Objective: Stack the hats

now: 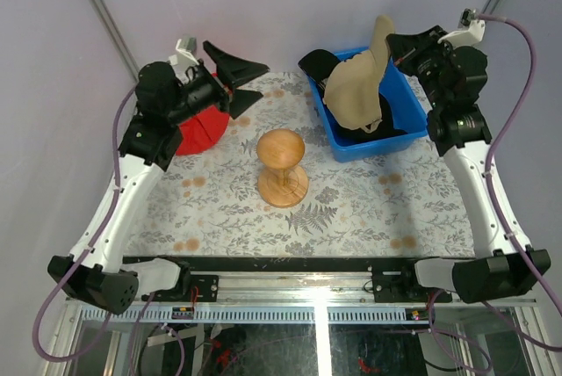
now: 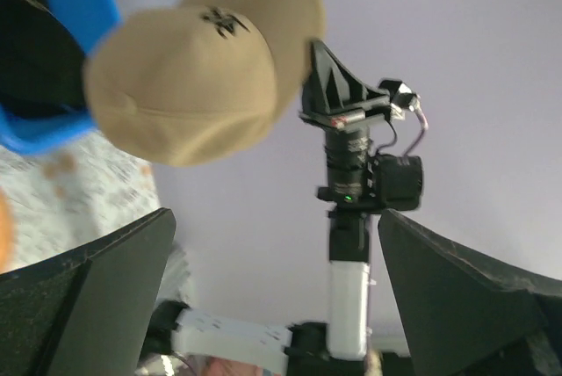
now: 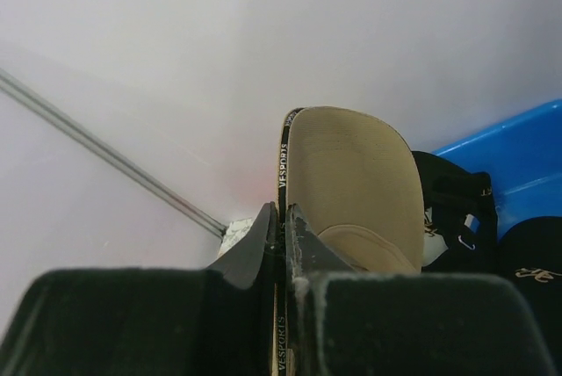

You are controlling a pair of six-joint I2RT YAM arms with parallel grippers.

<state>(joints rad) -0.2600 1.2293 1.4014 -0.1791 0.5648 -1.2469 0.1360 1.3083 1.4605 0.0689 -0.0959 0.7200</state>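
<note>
We held the tan cap (image 1: 356, 90) by its brim in our clamped right gripper (image 3: 281, 218), over the blue bin (image 1: 369, 149), our left gripper (image 1: 255, 80) spread wide, empty.

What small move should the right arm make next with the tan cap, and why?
Probably carry it left toward the wooden stand: the right jaws pinch the brim of the tan cap, it hangs over the blue bin, and the stand is bare.

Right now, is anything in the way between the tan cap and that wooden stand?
Nothing visible. The right hand holds the tan cap by its brim over the blue bin; only patterned table shows between the bin and the wooden stand.
</note>
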